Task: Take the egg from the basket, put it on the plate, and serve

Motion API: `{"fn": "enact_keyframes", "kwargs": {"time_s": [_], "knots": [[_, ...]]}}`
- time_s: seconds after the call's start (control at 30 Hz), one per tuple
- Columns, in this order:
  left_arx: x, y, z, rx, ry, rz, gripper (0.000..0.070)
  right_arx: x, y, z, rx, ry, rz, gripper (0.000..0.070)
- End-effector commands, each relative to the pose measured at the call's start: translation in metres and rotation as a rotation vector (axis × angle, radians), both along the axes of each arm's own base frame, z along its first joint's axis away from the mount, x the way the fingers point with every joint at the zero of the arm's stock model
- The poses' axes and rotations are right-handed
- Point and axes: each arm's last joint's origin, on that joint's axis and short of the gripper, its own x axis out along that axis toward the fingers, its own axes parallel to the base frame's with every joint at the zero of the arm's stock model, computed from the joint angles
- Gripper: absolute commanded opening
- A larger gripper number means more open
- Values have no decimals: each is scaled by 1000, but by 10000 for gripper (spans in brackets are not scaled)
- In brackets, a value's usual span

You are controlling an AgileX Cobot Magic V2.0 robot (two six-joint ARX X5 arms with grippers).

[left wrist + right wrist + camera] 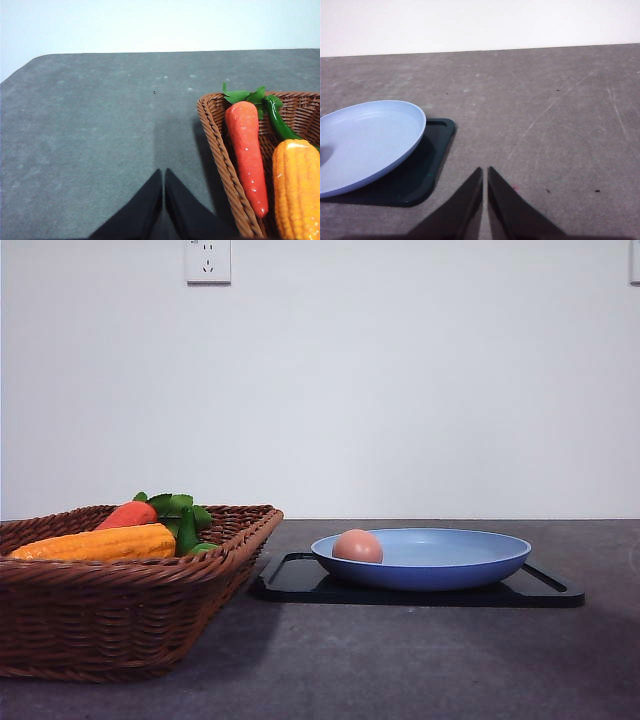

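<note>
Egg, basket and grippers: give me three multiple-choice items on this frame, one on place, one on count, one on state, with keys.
1. Where is the egg?
A. in the basket
B. on the plate
C. on the bare table

2. How many vegetables lie in the basket?
A. one
B. three
C. five

3. How are the grippers?
A. both shut
B. both open
C. one holds the egg

Key: 1 B, it rests on the plate on the black tray. 2 B, carrot, corn, green pepper. 3 A, left gripper and right gripper have fingertips together, empty.
</note>
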Motion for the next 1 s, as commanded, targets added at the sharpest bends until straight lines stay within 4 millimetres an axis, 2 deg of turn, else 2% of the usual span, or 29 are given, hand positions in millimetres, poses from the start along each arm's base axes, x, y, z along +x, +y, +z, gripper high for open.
{"fn": "enact_keyframes", "kwargs": {"time_s": [0.0,0.97], "knots": [[2,0,-7,-3,9,2,0,0,0,-1,13,1,-5,0],[2,0,-7,-3,9,2,0,0,0,-1,13,1,-5,0]]}}
